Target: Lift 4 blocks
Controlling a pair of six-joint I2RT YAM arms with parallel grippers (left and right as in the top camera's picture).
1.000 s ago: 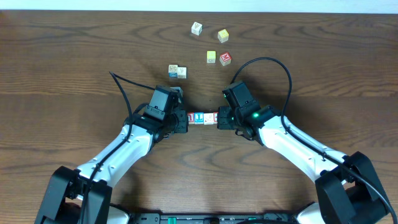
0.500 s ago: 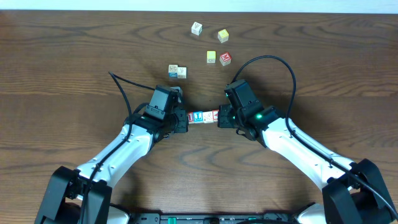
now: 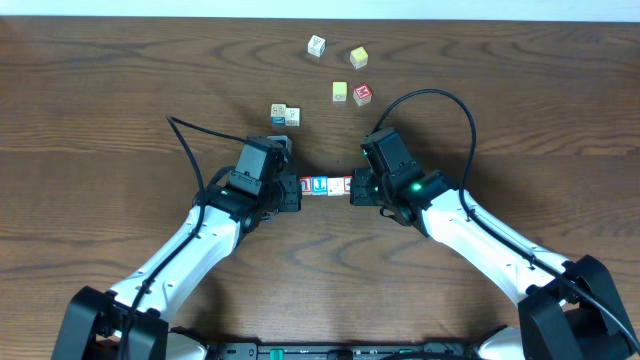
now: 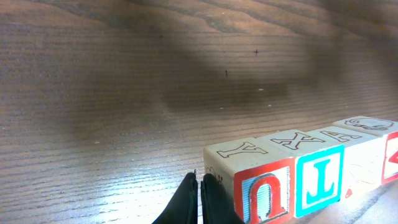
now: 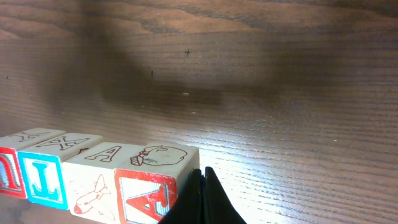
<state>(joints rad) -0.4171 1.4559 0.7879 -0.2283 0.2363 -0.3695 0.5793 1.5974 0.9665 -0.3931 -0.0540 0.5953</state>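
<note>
Pressure is being applied end-on to the row of four blocks [image 3: 326, 186], light, rigid, probably slick wood, by closed left fingers [image 4: 188, 200] and closed right fingers [image 5: 214, 202].

- Four blocks [image 5: 109, 152] stand in a touching row at lower left, cut by the frame's edge.
- From the right: red A block [image 5: 146, 198], white-faced block [image 5: 92, 186] with a plane drawing, blue J block [image 5: 42, 179], red-edged block [image 5: 6, 171].
- The right pincer [image 5: 201, 177], fingers pressed together, touches the red A block's end.
- Shadow crosses the wood-grain worktop [image 5: 298, 93].
</note>
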